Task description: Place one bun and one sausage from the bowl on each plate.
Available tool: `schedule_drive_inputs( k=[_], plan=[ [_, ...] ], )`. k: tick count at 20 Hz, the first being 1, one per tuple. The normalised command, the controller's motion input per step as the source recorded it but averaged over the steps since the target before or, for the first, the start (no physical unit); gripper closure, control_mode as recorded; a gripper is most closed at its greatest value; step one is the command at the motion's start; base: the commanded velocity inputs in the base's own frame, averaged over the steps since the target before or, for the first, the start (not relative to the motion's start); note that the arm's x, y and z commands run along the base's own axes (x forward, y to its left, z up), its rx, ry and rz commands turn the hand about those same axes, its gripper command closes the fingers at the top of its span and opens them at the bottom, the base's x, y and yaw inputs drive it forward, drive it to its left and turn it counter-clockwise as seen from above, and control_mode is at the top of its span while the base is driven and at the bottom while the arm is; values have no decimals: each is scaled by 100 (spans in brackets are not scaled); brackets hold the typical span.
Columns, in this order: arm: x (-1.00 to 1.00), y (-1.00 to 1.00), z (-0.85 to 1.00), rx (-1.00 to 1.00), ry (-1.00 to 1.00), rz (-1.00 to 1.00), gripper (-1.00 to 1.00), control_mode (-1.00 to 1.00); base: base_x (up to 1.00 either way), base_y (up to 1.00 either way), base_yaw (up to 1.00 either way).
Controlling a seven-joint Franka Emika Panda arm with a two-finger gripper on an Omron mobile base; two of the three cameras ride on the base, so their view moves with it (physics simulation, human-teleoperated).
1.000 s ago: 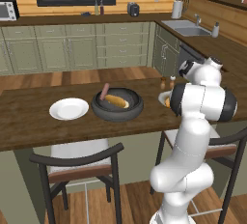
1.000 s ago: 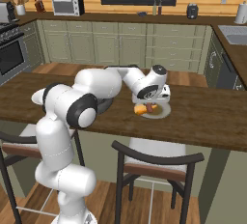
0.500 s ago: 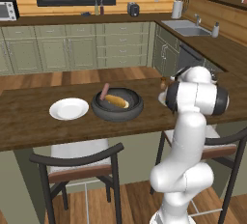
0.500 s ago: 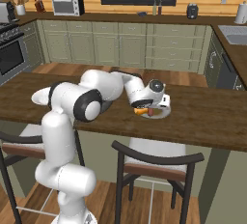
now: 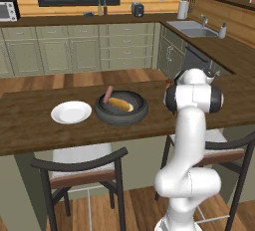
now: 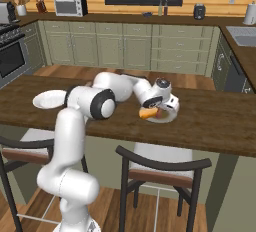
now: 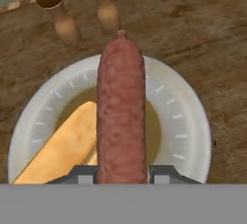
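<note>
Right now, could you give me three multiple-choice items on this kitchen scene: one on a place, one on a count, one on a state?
1. Where is the sausage that the claw grips?
A. above the right plate, over a bun
B. inside the sink
C. on a chair

2. How many food pieces lie in the dark bowl?
A. none
B. two
C. four

3. What state is the left plate in?
A. stacked with buns
B. upside down
C. bare

Answers: 1 A, the hand view shows the sausage over the plate and bun. 2 B, the left base view shows one bun and one sausage in the bowl. 3 C, its white face carries nothing.
</note>
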Motion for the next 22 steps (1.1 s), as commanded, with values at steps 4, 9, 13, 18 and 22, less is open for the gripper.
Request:
schedule_drive_inputs(
  k=[4, 9, 13, 18, 22],
  plan=[
    [2, -20, -12, 12, 6, -14, -100, -100, 0, 0, 0],
    [-20, 2, -18, 9, 0, -10, -100, -100, 0, 0, 0],
    [-77, 41, 69, 11, -3, -4, -100, -100, 0, 0, 0],
    [-70, 100, 77, -2, 5, 0, -100, -100, 0, 0, 0],
    [-42, 100, 45, -10, 19, 11, -100, -100, 0, 0, 0]
  ],
)
